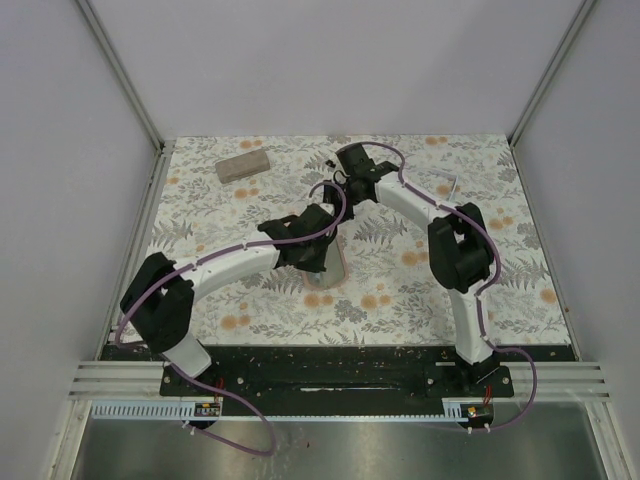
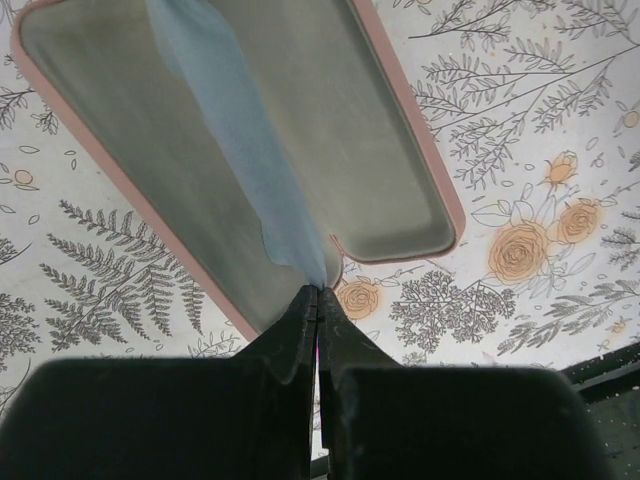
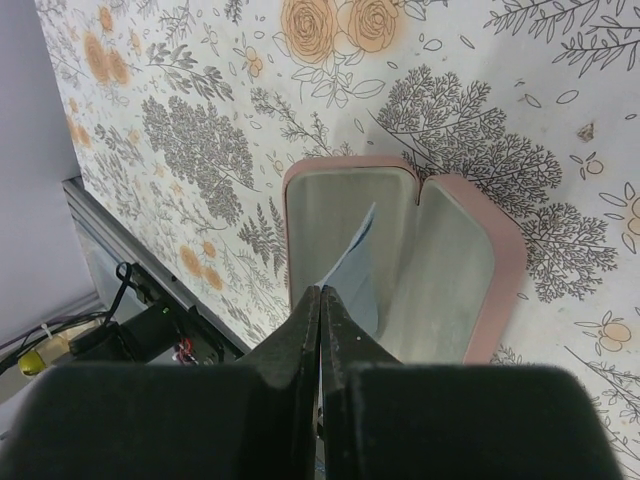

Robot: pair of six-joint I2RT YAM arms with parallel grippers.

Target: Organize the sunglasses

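Observation:
An open pink case [image 2: 405, 110] lies on the floral table, also in the right wrist view [image 3: 470, 260] and under the arms in the top view [image 1: 330, 275]. A light blue cloth [image 2: 240, 120] hangs over its grey inside [image 3: 355, 265]. My left gripper [image 2: 317, 290] is shut on one end of the cloth. My right gripper [image 3: 320, 288] is shut on the cloth too. A small dark shape at the far middle is part of my right gripper. A thin white shape at the far right looks like the white sunglasses [image 1: 451, 186]. No sunglasses show in either wrist view.
A tan oblong case [image 1: 243, 165] lies closed at the far left. Both arms cross over the table's middle. White walls bound the table on the left, right and back. The black base rail [image 1: 330, 375] runs along the near edge.

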